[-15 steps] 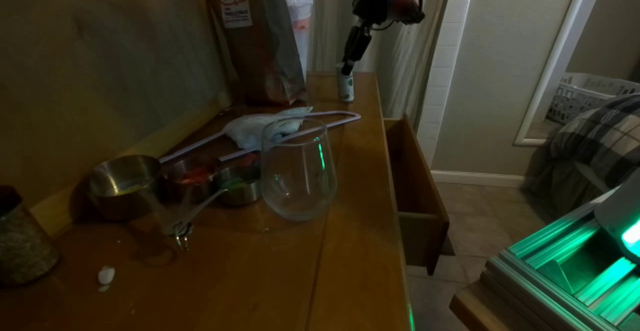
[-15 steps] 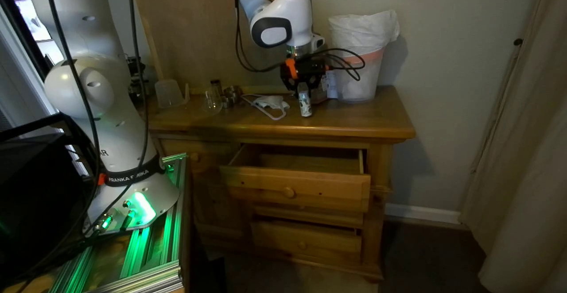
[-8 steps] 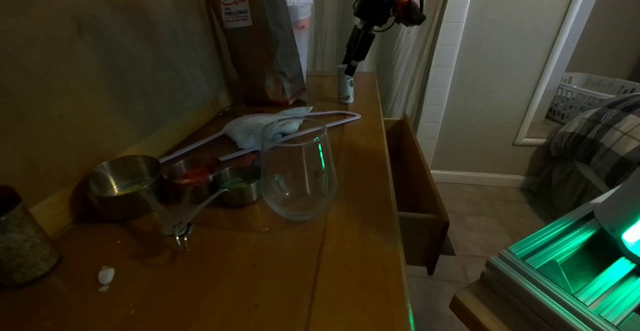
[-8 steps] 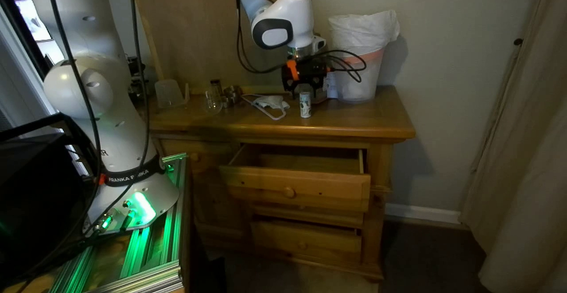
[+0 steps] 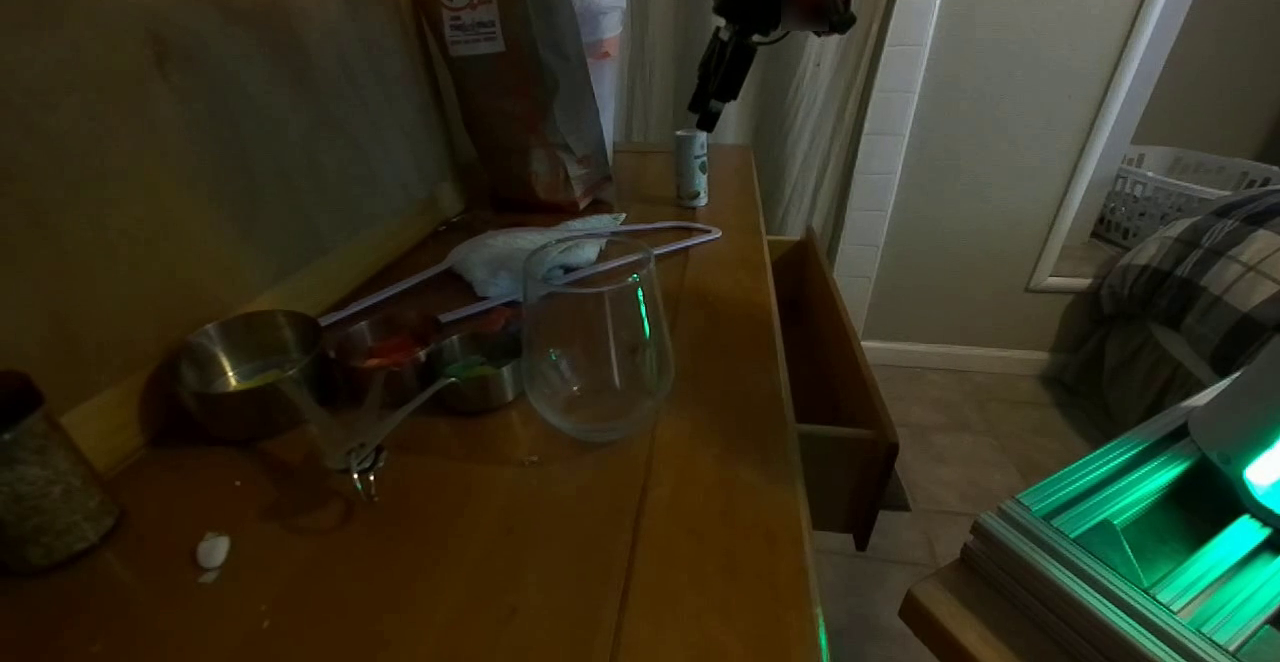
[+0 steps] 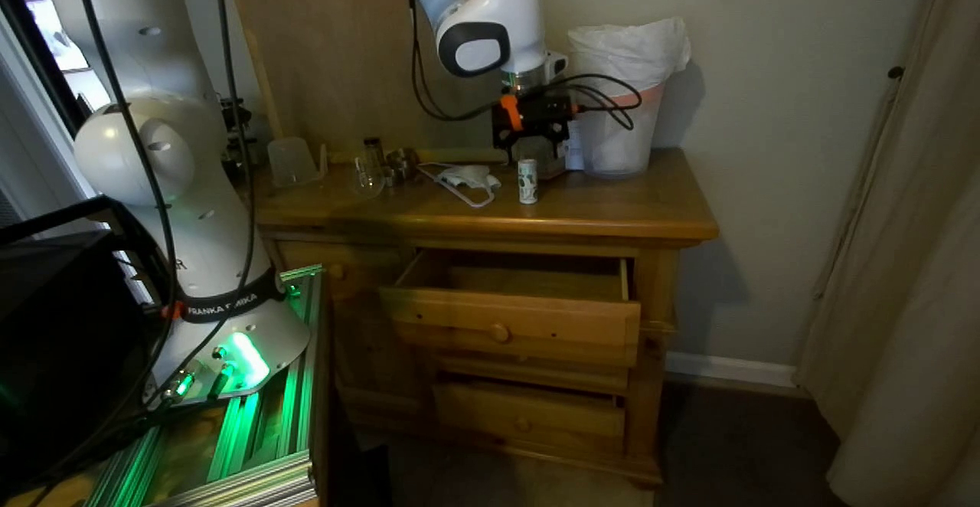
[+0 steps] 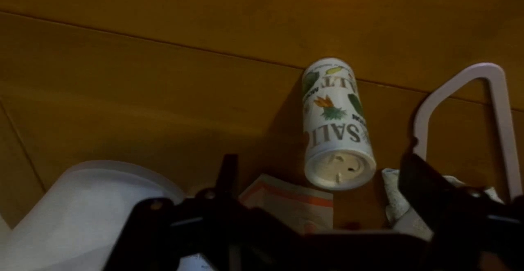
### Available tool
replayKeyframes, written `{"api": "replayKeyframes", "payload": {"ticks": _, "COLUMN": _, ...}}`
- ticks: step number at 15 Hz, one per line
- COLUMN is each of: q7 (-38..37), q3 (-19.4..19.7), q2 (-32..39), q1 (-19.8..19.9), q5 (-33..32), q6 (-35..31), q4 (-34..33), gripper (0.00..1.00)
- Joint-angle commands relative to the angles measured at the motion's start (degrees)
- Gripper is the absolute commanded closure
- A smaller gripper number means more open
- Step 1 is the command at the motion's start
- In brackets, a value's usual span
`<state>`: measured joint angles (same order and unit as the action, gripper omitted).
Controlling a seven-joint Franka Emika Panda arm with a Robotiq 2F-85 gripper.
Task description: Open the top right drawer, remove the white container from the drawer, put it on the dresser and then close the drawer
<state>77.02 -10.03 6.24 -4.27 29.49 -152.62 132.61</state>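
1. One white container (image 7: pixel 337 115)
2. One robot arm (image 6: pixel 490 24) and one gripper (image 6: pixel 532 155)
3. One dresser (image 6: pixel 612 204)
4. One top right drawer (image 6: pixel 528 315) and two lower drawers (image 6: pixel 490 415), three drawers in all
5. Three metal cups (image 5: pixel 240 397)
6. One stemless clear glass (image 5: pixel 600 362), one jar (image 5: pixel 50 492) with one dark lid (image 5: pixel 15 397), and one translucent tub (image 6: pixel 289 162)
7. One hanger (image 7: pixel 506 132) and one cloth (image 5: pixel 515 260)
8. One paper bag (image 5: pixel 520 92)
9. One bin (image 6: pixel 635 147), lined with one white plastic bag (image 6: pixel 628 55)
10. One laundry basket (image 5: pixel 1150 192)
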Motion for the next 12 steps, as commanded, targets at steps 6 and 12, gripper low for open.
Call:
{"api": "replayKeyframes", "payload": {"ticks": 6, "q7": -6.7, "q3": 6.6, "q2": -13.3, "q1": 2.0, "q5": -12.7, "q6": 0.1, "q4": 10.5, "gripper": 0.0}}
{"api": "replayKeyframes", "payload": {"ticks": 12, "q7": -11.9, "q3": 12.1, "q2": -16.2, "q1": 4.7, "q5": -22.4, "q6": 0.4, "q4": 16.9, "gripper": 0.0}}
